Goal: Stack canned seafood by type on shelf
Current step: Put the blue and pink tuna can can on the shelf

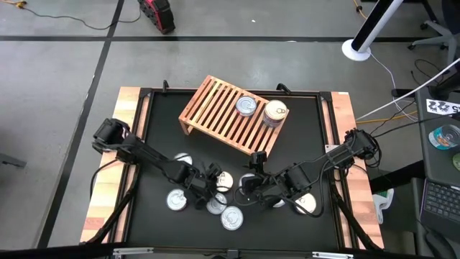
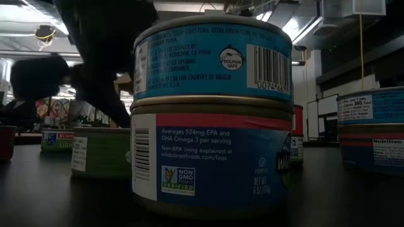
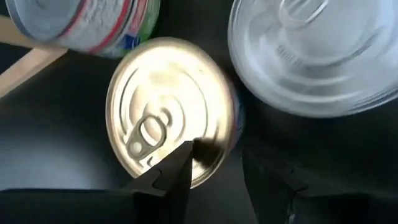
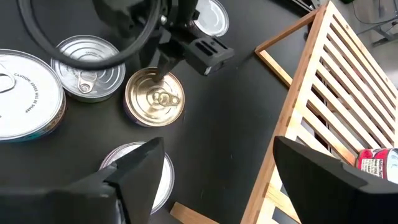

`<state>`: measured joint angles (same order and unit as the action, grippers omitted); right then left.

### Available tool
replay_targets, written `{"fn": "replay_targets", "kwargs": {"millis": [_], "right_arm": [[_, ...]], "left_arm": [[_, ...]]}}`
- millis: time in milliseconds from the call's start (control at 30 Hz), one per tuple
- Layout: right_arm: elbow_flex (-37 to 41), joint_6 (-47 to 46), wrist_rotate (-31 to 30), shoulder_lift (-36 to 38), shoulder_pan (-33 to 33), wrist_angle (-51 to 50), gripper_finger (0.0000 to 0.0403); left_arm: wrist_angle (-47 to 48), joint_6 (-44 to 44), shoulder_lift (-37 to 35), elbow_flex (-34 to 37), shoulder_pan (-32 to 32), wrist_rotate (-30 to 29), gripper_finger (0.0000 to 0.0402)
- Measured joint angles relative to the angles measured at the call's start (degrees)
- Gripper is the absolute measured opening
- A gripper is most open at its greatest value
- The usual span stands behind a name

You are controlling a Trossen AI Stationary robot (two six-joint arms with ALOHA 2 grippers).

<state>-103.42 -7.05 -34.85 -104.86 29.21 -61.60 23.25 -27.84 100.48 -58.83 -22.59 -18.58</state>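
From above: shelf [image 1: 231,114] sits angled at the mat's far side, two tins [image 1: 246,106] on its right end; slats to their left bare, so room to stack. Loose tins [image 1: 177,200] crowd the near edge. Left gripper [image 1: 213,185] and right gripper [image 1: 251,183] both low among them, close together, little clearance. Low view: two blue tins [image 2: 211,113] stacked. Left wrist: fingers [image 3: 171,174] apart over a gold-lidded tin [image 3: 168,109], not clamped. Right wrist: jaws wide, empty, shelf edge [image 4: 298,93] just beside.
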Motion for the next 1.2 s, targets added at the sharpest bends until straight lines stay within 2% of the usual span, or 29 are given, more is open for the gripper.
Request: {"fn": "replay_targets", "kwargs": {"millis": [200,467,533,700,900,1000,1200], "right_arm": [[0.0,-0.03,0.0,0.0,0.02,0.0,0.0298],[0.0,-0.09,3.08,-0.02,0.02,-0.02,0.0298],[0.0,-0.16,3.3,-0.08,0.02,-0.02,0.0298],[0.83,-0.26,2.8,-1.08,0.02,1.5,0.0298],[8.77,0.06,0.78,-1.29,0.02,7.56,0.0298],[11.73,1.2,-1.45,-1.27,0.02,10.57,0.0298],[16.22,2.92,-2.08,-1.27,-0.09,16.77,0.0298]], "left_arm": [[-0.46,-3.3,1.48,-0.1,-0.05,-3.13,0.0127],[-0.59,-4.17,1.56,-0.15,-0.42,-5.37,0.0021],[-0.64,-4.05,1.52,-0.17,-0.42,-5.45,0.0007],[-0.49,-2.84,1.53,-0.38,-0.42,-5.39,0.0005],[0.6,3.44,1.69,-1.96,-0.39,-4.7,0.0002],[0.68,7.07,1.52,-2.69,-0.25,-4.43,0.0001],[0.37,14.83,0.27,-3.87,-0.07,-4.43,0.0001]]}}
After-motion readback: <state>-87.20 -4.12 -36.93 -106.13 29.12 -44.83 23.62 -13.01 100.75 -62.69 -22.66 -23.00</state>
